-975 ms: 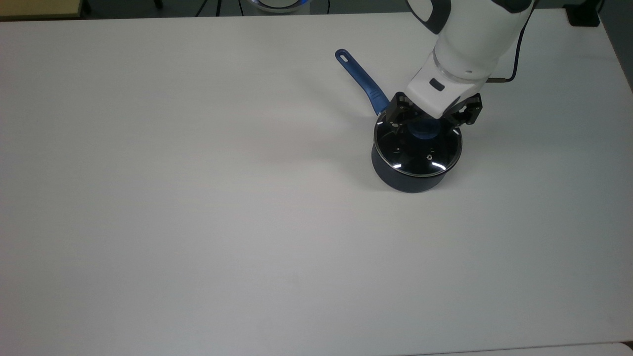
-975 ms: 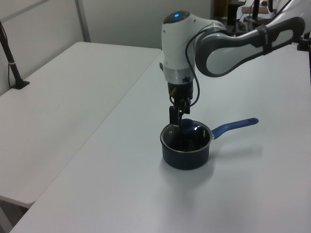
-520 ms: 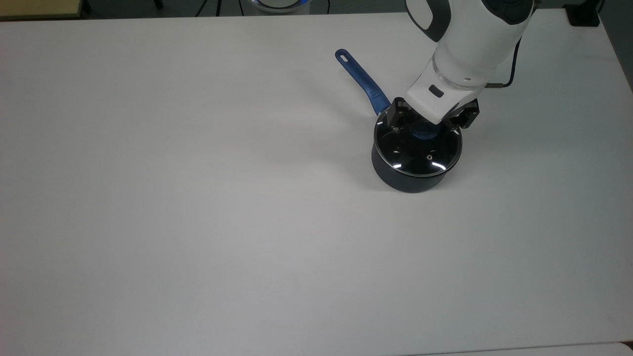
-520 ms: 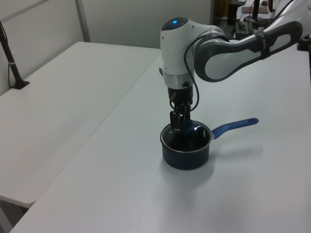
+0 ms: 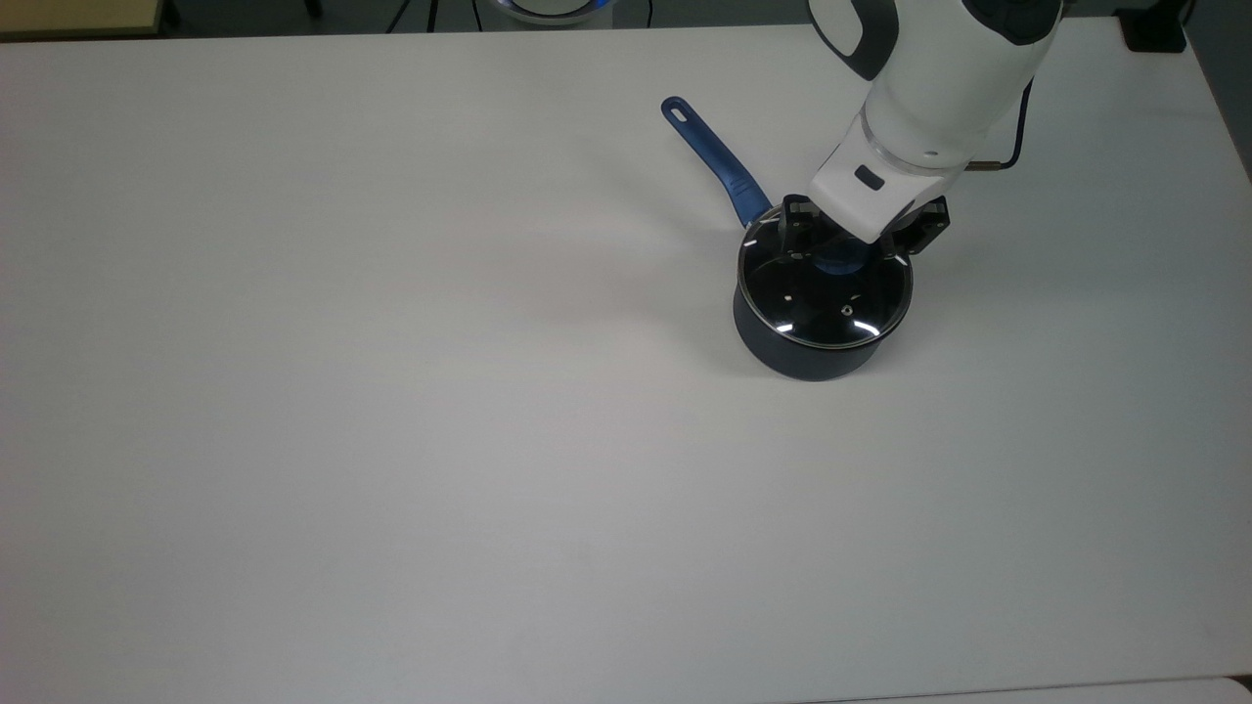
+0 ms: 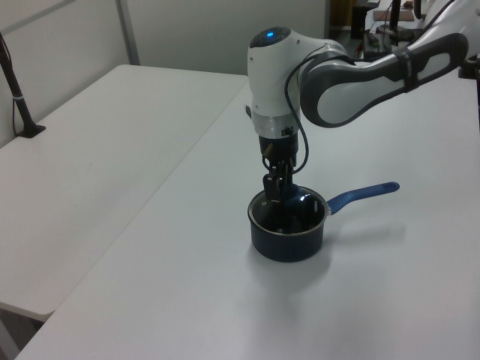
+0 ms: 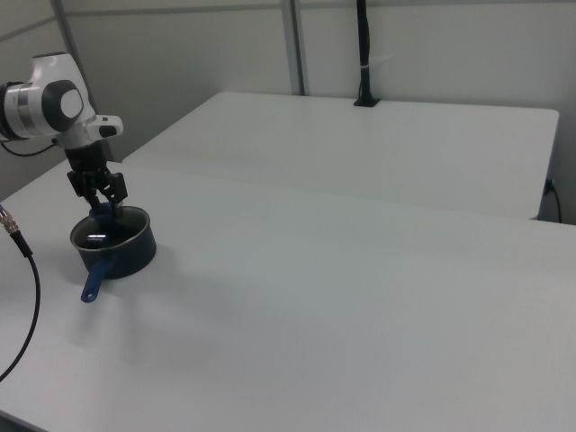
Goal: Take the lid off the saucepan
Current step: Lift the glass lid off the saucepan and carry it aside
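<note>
**A:** Where does the saucepan point(image 5: 804, 342) stand?

**B:** On a white table point(image 5: 391, 391), toward the top view's right and somewhat above the middle. It is a small dark navy pot. Its slim blue handle point(image 5: 712, 161) runs up and to the top view's left, with a hole at the far end. In the left view the pot point(image 6: 287, 241) sits near the centre and the handle point(image 6: 364, 194) points to the left view's right.

**A:** And the lid?

**B:** The lid point(image 5: 827, 303) lies on the pot's rim: clear glass with a thin metal edge, a small vent hole on the near side in the top view. The blue knob point(image 5: 843, 258) is partly hidden under the arm.

**A:** What is the gripper doing?

**B:** The gripper point(image 5: 849, 235) is down over the knob, its black fingers point(image 5: 797, 228) standing on either side of it in the top view, with the white arm point(image 5: 939, 68) rising toward the top view's upper right. The jaws look narrowed around the knob, though whether they actually press on it I cannot tell. The left view shows the gripper point(image 6: 276, 190) pointing straight down onto the lid point(image 6: 289, 214).

**A:** Anything in the right view?

**B:** The pot point(image 7: 115, 247) sits at the right view's far left, the gripper point(image 7: 99, 200) just above it. A black cable point(image 7: 22, 306) loops along the table edge there.
</note>
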Controlling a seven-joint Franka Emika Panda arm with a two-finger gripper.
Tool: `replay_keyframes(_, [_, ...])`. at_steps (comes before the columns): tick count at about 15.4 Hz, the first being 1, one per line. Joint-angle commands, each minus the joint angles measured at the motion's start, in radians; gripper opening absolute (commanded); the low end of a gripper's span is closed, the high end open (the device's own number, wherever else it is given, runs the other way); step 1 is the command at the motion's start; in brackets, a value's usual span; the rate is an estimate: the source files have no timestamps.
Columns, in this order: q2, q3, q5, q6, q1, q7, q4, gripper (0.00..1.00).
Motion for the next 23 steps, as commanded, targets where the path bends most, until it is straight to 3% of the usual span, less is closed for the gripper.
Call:
replay_keyframes(1, [-0.018, -0.005, 0.004, -0.034, 0.01, -0.014, -0.005, 0.56])
replay_keyframes(12, [-0.125, -0.014, 0.005, -0.18, -0.045, -0.064, 0.002, 0.56])
replay_keyframes(16, [-0.165, -0.008, -0.009, -0.193, -0.138, -0.139, -0.008, 0.56])
replay_keyframes(23, [-0.162, -0.013, -0.076, -0.181, -0.41, -0.348, -0.053, 0.56])
